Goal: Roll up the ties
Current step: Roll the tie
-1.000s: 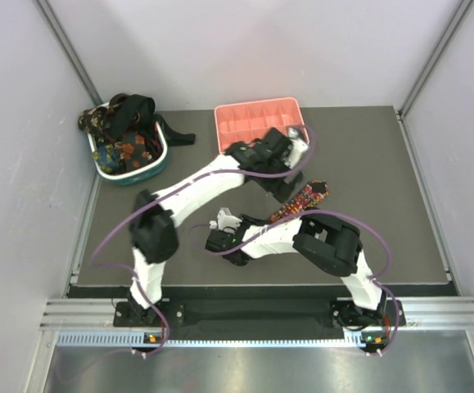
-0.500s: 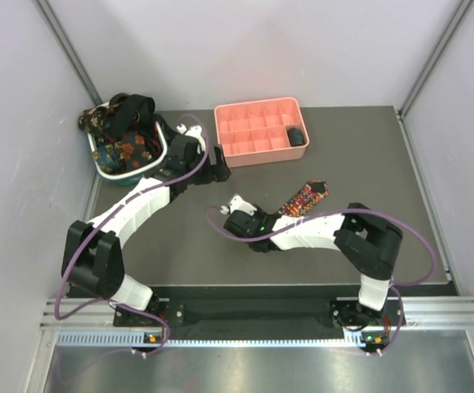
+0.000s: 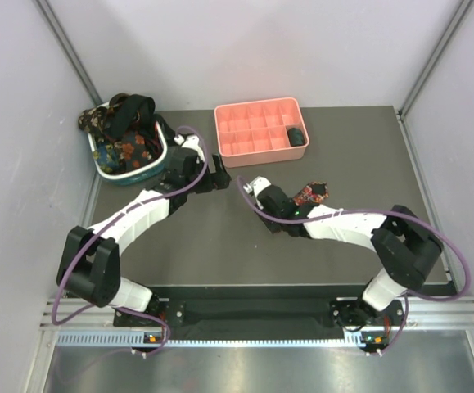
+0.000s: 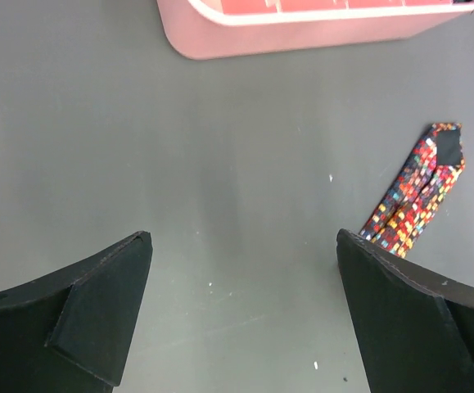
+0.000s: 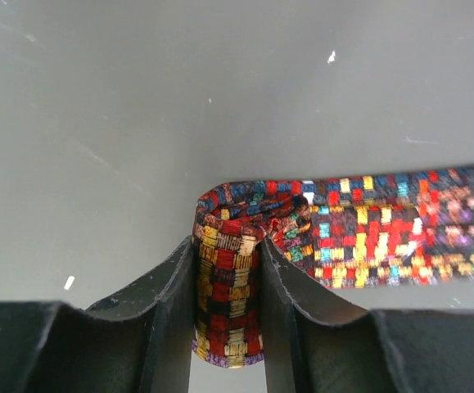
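Note:
A red-yellow-dark plaid tie [image 3: 309,194] lies on the dark table mat, right of centre. My right gripper [image 5: 227,262] is shut on its rolled end [image 5: 228,303], and the flat rest of the tie [image 5: 400,225] runs off to the right. In the top view the right gripper [image 3: 271,202] sits at the tie's near-left end. My left gripper [image 3: 212,176] is open and empty above bare mat, left of the tie, whose tip shows in the left wrist view [image 4: 421,184]. More ties [image 3: 122,135], dark floral and black, are piled in the oval basket at the back left.
A pink compartment tray [image 3: 257,131] stands at the back centre with a small dark object [image 3: 296,136] in a right compartment. The teal-and-white basket [image 3: 130,168] sits at the back left edge. Both arms' cables loop over the mat.
My left arm swung from the tray back to the left, then came a little right. My right gripper turned in place on the plaid tie.

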Controlling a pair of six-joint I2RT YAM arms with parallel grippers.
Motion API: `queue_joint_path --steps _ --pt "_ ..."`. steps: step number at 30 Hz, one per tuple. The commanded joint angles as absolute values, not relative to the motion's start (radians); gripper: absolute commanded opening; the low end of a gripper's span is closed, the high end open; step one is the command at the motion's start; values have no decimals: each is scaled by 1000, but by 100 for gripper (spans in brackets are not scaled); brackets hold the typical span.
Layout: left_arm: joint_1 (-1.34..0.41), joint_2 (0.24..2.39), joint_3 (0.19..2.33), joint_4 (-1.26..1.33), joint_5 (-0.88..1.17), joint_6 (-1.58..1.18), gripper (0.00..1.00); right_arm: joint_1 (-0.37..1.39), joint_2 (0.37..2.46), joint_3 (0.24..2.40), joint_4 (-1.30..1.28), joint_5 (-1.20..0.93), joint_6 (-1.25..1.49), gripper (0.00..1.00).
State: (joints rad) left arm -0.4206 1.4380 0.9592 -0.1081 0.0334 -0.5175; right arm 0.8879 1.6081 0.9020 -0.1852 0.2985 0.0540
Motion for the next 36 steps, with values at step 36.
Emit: queue_joint_path --steps 36 --pt "-759 1603 749 563 301 66 95 348 1690 741 97 -739 287 24"
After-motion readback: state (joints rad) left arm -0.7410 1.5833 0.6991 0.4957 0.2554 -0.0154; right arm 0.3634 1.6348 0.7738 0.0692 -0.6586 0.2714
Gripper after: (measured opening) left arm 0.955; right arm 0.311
